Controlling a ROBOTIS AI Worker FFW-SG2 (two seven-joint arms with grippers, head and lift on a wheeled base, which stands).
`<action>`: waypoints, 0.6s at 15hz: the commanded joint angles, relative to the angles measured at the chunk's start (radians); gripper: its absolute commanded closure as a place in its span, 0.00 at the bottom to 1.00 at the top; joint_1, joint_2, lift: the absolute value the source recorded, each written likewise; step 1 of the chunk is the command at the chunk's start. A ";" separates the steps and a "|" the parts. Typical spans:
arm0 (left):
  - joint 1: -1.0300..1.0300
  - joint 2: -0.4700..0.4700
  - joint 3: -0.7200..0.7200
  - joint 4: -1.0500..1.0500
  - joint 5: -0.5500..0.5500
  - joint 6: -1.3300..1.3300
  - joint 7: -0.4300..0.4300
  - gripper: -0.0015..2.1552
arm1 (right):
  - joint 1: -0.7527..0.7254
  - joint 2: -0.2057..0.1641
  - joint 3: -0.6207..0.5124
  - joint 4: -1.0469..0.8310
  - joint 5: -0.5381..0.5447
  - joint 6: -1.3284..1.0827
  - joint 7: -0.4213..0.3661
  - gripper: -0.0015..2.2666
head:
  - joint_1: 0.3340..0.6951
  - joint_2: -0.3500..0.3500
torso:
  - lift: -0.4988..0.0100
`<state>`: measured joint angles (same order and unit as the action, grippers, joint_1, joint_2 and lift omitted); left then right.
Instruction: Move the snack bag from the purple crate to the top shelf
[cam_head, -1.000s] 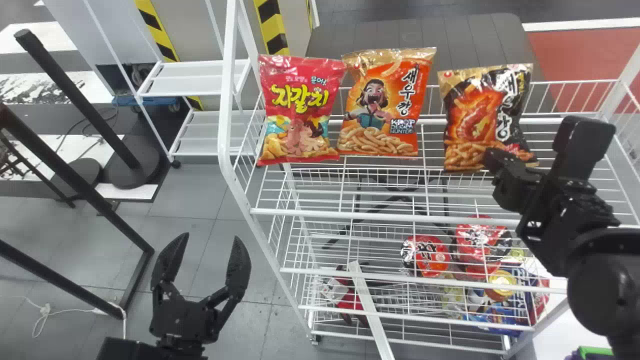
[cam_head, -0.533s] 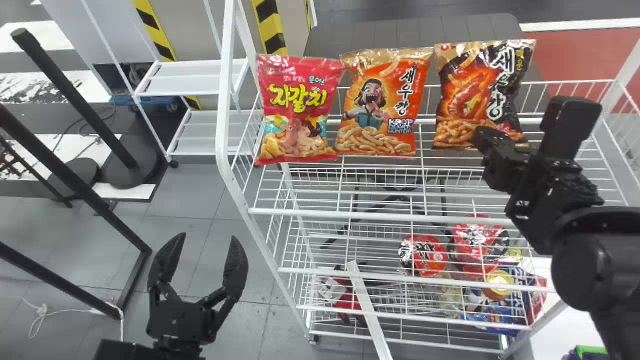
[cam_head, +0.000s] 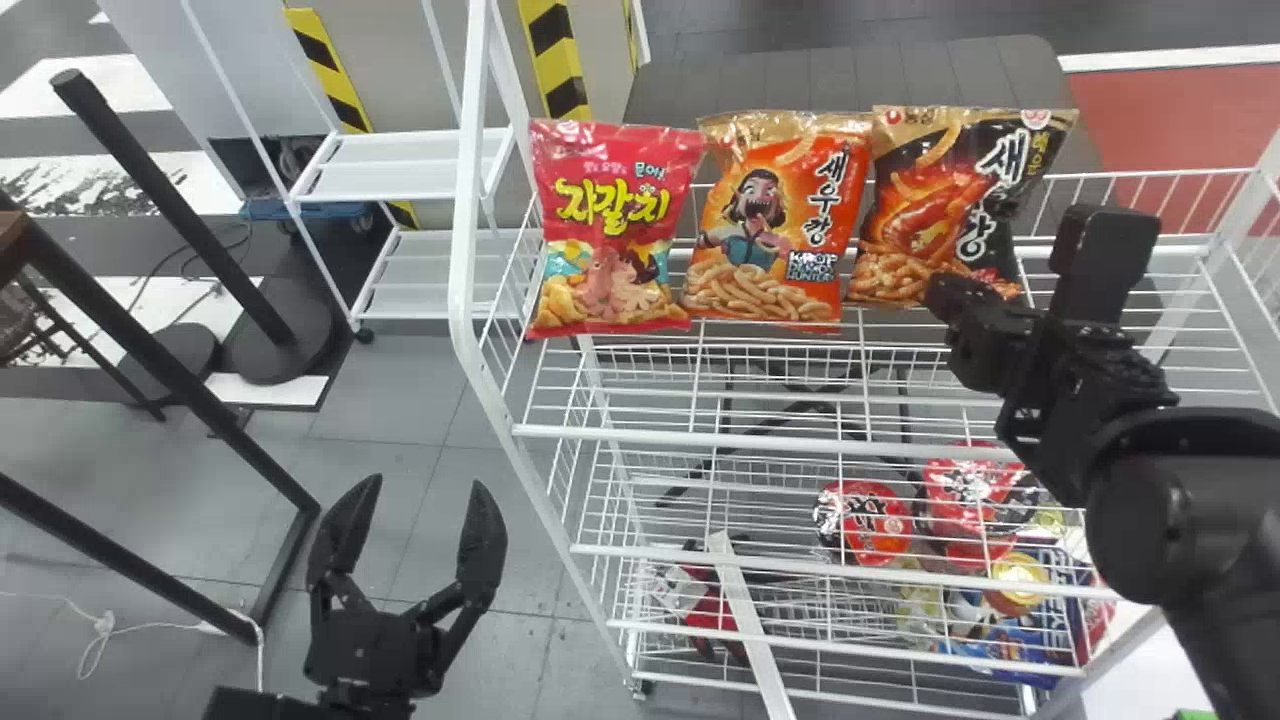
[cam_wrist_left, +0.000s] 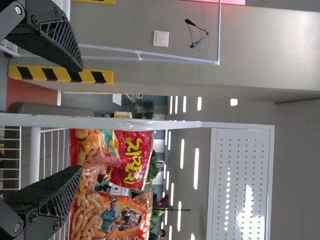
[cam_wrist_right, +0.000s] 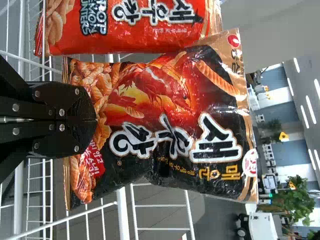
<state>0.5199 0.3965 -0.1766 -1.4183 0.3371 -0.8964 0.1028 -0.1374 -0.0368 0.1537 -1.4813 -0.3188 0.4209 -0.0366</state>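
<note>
My right gripper (cam_head: 965, 300) is over the top shelf (cam_head: 1140, 250) at the right, at the lower part of the black and orange snack bag (cam_head: 935, 205). In the right wrist view my right gripper (cam_wrist_right: 95, 119) is shut on the lower part of that snack bag (cam_wrist_right: 165, 120), which stands upright and touches the orange bag (cam_wrist_right: 135, 22). My left gripper (cam_head: 415, 500) is parked low at the left, away from the shelf; in the left wrist view the left gripper (cam_wrist_left: 82, 120) stands open, nothing between its fingers.
A red snack bag (cam_head: 615, 225) and the orange bag stand at the shelf's left and middle. Lower racks hold red packages (cam_head: 865, 520) and other goods. A white post (cam_head: 465, 200) edges the rack; black poles (cam_head: 170, 210) stand at the left.
The black and orange bag has moved left with my right gripper, rising at first and then dropping slightly, and now meets the orange bag. The left gripper has kept its pose.
</note>
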 joint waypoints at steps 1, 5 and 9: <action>0.002 -0.001 0.000 -0.001 -0.003 0.000 0.000 0.06 | 0.010 0.000 -0.006 -0.001 -0.005 0.005 0.007 0.67 | 1.00 0.79 | 0.98; 0.002 -0.001 0.000 -0.001 -0.003 0.000 0.000 0.06 | 0.016 -0.002 -0.009 -0.001 -0.006 0.008 0.006 0.00 | 1.00 0.79 | 0.98; 0.002 0.001 0.002 0.001 -0.003 0.003 0.000 0.06 | 0.016 -0.002 -0.016 -0.001 -0.008 0.008 0.006 0.01 | 1.00 0.79 | 0.98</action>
<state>0.5215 0.3970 -0.1761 -1.4187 0.3344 -0.8941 0.1028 -0.1212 -0.0381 0.1404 -1.4817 -0.3265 0.4288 -0.0307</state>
